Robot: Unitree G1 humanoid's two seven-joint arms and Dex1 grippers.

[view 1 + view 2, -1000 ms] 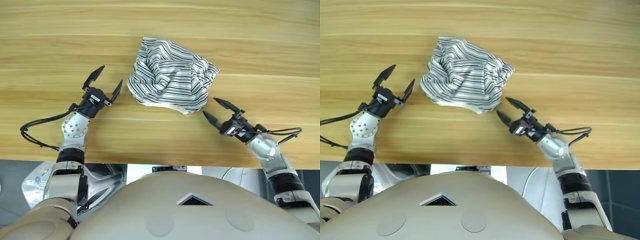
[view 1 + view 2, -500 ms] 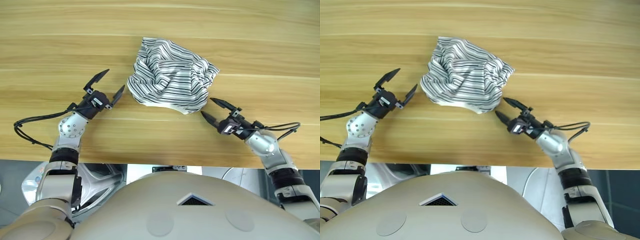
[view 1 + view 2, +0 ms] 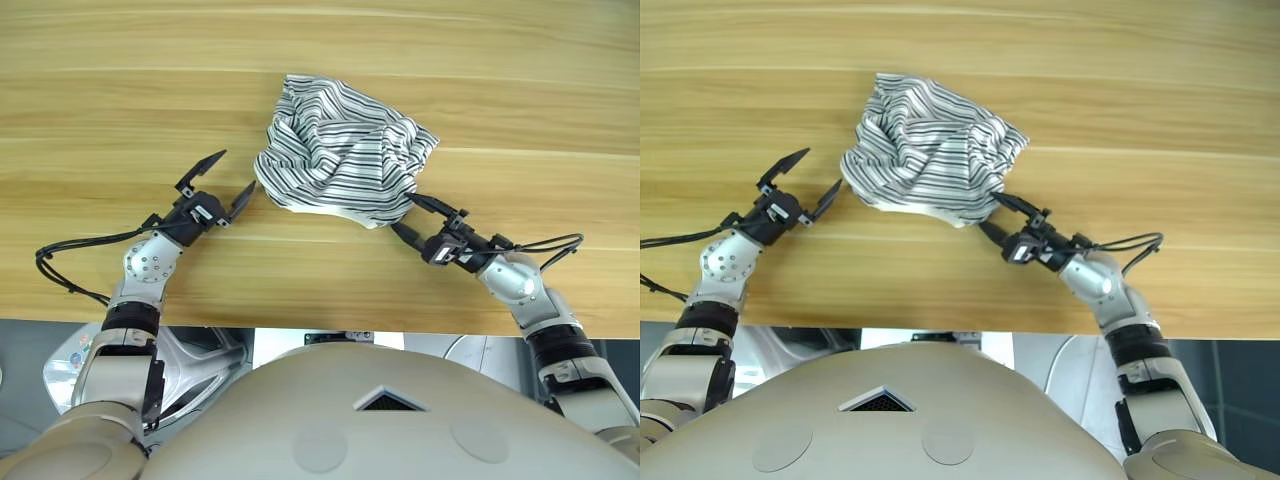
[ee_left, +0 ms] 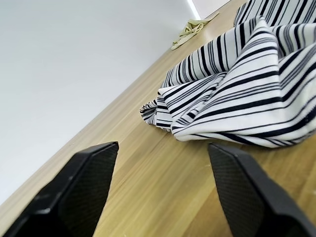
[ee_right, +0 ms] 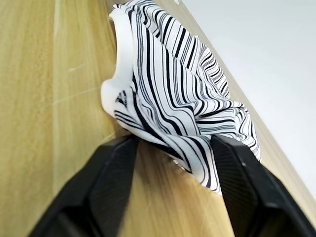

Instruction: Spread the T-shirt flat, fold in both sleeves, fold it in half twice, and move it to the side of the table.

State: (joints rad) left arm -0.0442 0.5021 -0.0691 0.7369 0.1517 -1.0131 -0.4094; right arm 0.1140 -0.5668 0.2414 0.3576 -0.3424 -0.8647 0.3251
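- The black-and-white striped cotton T-shirt (image 3: 340, 160) lies crumpled in a heap on the light wooden table (image 3: 100, 80). Its long axis runs left to right, and I cannot tell which way the collar or hem points.
- The right gripper (image 3: 400, 211) is nearer: its spread fingers straddle the shirt's near right edge.
- The left gripper (image 3: 237, 170), also spread and empty, sits just beside the shirt's left edge without touching it.

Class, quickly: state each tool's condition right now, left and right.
Left tool: open, empty, beside the striped T-shirt.
Right tool: open, astride the T-shirt's near edge, not gripping.
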